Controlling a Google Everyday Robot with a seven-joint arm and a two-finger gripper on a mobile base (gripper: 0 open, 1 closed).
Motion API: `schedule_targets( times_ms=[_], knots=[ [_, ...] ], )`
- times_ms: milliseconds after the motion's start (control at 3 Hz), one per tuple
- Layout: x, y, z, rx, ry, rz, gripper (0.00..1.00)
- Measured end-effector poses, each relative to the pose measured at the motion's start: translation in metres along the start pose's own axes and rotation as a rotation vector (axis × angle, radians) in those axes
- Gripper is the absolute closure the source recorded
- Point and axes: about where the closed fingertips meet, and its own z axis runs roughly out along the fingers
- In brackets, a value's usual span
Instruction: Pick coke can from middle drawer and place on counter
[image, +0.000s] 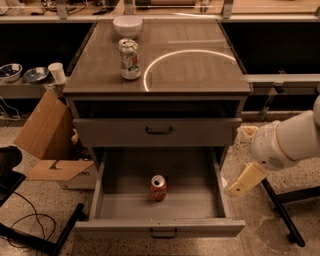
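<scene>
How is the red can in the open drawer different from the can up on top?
The coke can is red; the silver-white can has green and red marks. The coke can stands low in the open middle drawer; the silver-white can stands up on the counter, near a white bowl. Both stand upright with silver tops. The gripper hangs right of the drawer, touching neither can.

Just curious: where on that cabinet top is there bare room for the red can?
The counter is bare on its right half, around the light ring. Its left is crowded: silver can, white bowl. The tool hangs right of the open middle drawer.
</scene>
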Motion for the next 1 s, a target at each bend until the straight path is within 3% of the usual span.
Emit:
schedule_targets(
  times_ms=[333,667,1000],
  knots=[
    [-0.01,-0.016,0.065,0.002,-0.226,0.02,0.0],
    [-0.032,-0.043,0.12,0.045,-0.426,0.053,0.0],
    [-0.027,-0.046,0.149,0.042,-0.461,0.081,0.0]
  ],
)
